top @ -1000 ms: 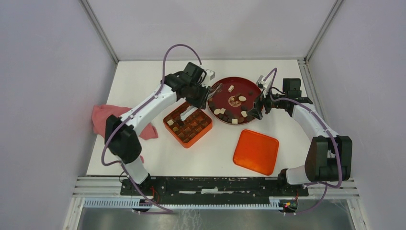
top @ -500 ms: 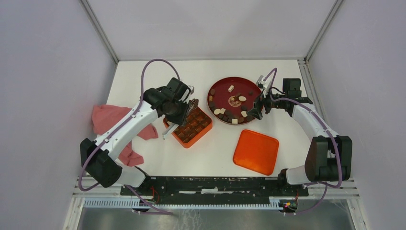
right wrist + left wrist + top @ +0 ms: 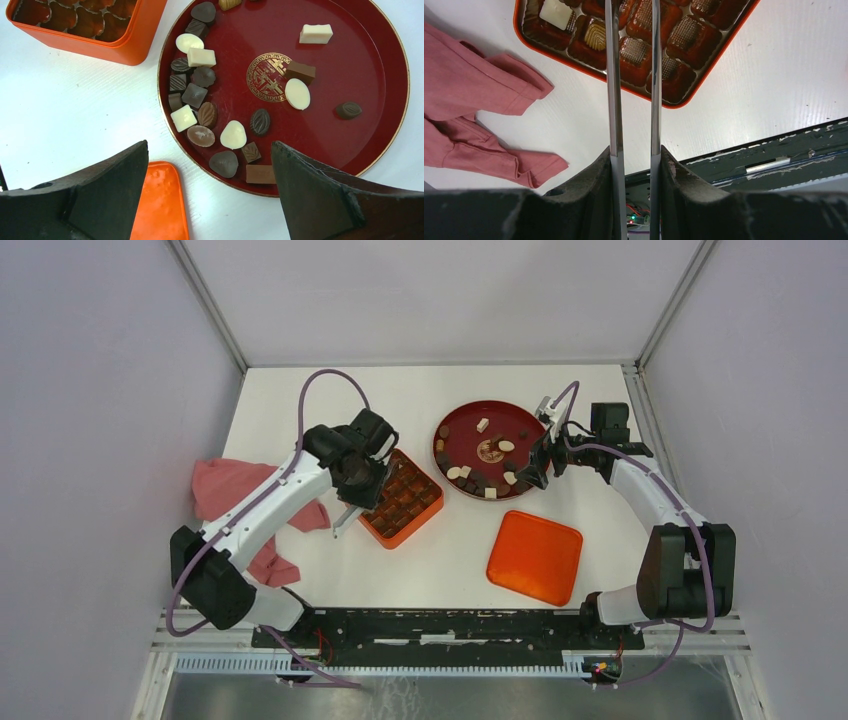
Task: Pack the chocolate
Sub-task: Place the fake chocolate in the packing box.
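Now the narrow-set left gripper [image 3: 630, 30] has swung from plate [image 3: 360, 60] to box [image 3: 400, 538]; right gripper [image 3: 209, 150] gapes wide.

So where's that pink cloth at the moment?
In the overhead view the pink cloth lies crumpled at the left edge of the table, just left of the orange box of chocolates.
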`<state>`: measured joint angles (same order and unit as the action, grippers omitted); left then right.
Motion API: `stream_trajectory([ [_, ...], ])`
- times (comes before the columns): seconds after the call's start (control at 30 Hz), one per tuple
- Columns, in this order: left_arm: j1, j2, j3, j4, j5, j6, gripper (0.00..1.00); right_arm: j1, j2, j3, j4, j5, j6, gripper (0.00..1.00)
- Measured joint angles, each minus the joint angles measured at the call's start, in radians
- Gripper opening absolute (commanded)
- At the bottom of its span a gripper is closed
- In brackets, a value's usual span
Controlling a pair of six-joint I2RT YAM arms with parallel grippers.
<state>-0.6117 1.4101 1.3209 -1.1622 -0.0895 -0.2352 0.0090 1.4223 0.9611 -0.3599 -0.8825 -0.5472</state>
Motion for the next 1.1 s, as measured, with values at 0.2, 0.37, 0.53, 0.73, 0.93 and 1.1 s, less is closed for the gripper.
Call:
stream_trajectory([
  [0.2,0.000,0.023,-0.014,-0.012,-0.014,-0.003,0.02,0.000,0.000,0.000,0.000,0.000,0.000,0.98],
  [0.37,0.000,0.025,-0.020,-0.019,-0.014,-0.022,0.03,0.000,0.000,0.000,0.000,0.000,0.000,0.98],
  [0.53,0.000,0.029,-0.034,-0.018,-0.014,-0.033,0.09,0.000,0.000,0.000,0.000,0.000,0.000,0.98],
  [0.73,0.000,0.048,-0.035,-0.016,-0.014,-0.035,0.22,0.000,0.000,0.000,0.000,0.000,0.000,0.98],
  [0.93,0.000,0.055,-0.035,-0.010,-0.010,-0.037,0.34,0.000,0.000,0.000,0.000,0.000,0.000,0.98],
  [1.1,0.000,0.057,-0.035,-0.010,-0.006,-0.037,0.42,0.000,0.000,0.000,0.000,0.000,0.000,0.98],
])
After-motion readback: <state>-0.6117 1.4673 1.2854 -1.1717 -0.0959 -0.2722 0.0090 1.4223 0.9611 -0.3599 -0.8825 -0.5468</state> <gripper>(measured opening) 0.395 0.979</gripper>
